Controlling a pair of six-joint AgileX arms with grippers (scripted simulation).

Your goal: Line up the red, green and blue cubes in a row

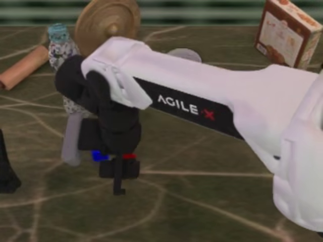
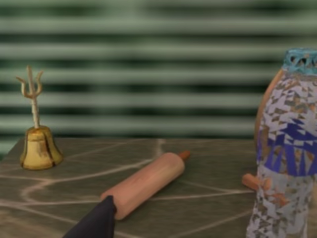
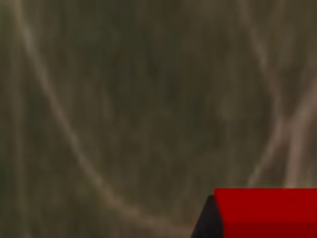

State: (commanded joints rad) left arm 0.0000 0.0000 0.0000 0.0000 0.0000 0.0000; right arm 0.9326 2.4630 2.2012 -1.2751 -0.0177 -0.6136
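My right arm reaches across the table from the right, and its gripper (image 1: 119,189) hangs over the left-middle of the table. A sliver of the blue cube (image 1: 99,156) shows at the gripper's left side. A sliver of the red cube (image 1: 129,156) shows at its right side. The right wrist view looks closely at the tabletop, with the red cube (image 3: 267,213) at the picture's edge, off the gripper's centre line, and a dark wedge against its side. The green cube is hidden. My left gripper (image 1: 5,174) is parked at the table's left edge, open, with one dark finger (image 2: 94,223) showing.
A rolling pin (image 1: 22,68) lies at the back left beside a tall patterned bottle (image 1: 63,50) with a teal cap. Behind them stands a round wooden disc (image 1: 107,22), and a printed carton (image 1: 287,33) stands at the back right. A brass bell (image 2: 39,148) shows in the left wrist view.
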